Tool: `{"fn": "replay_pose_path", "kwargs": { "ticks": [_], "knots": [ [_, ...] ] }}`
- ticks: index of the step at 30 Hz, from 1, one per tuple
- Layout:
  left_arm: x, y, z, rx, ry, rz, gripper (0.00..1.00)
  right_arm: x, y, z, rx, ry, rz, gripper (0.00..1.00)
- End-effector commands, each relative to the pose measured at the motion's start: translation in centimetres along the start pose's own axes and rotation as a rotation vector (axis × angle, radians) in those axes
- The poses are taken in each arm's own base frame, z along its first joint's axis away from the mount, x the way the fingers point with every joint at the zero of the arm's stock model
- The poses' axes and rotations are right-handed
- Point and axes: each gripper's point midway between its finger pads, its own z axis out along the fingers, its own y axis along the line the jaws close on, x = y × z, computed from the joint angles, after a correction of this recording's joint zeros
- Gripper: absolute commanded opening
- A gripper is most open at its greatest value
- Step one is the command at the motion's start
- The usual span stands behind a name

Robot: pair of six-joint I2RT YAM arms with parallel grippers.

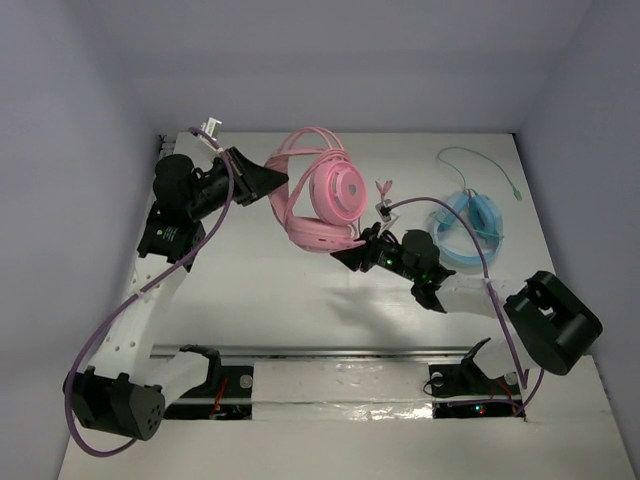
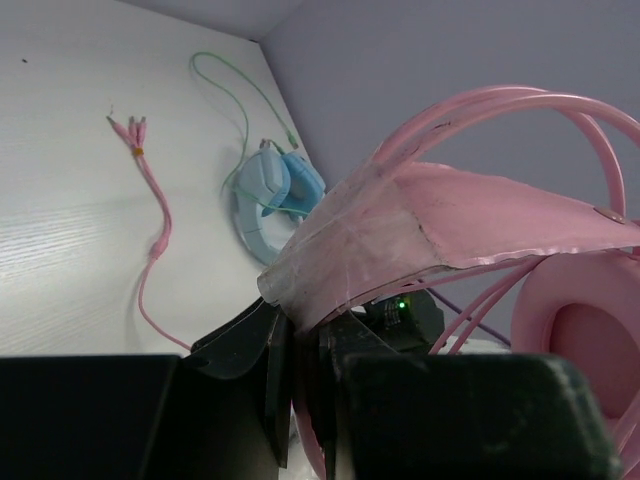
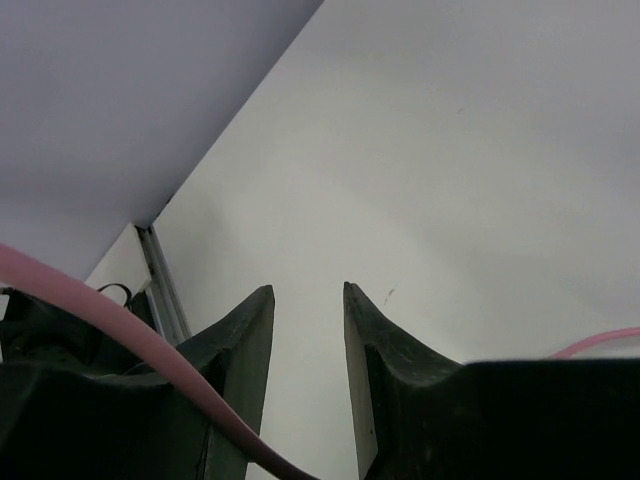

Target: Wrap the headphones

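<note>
Left jaws clamped on the headband (image 2: 480,220) of the pink headphones (image 1: 328,190), right jaws parted and empty, cable (image 3: 150,345) passing outside them, so closing now would likely miss it.

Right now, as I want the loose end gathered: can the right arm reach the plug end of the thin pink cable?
Probably yes. The open right tool sits close beside the plug end, only bare white table between; it points away, so would need turning.
</note>
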Motion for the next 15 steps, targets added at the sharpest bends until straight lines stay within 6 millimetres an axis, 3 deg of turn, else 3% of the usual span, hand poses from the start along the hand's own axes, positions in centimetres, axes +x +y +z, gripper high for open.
{"fn": "replay_pose_path", "kwargs": {
  "ticks": [1, 10, 15],
  "knots": [
    [-3.3, -6.2, -1.7, 0.172, -0.089, 0.024, 0.0, -2.1, 1.3, 0.3, -0.066, -0.092, -0.046, 0.4],
    [-4.3, -8.3, -2.8, 0.254, -0.092, -0.038, 0.0, -4.0, 1.5, 1.2, -0.081, -0.101, -0.147, 0.45],
    [-5.5, -9.0, -3.5, 0.256, -0.122, -0.024, 0.0, -3.9, 1.1, 1.4, -0.081, -0.097, -0.15, 0.45]
  ]
}}
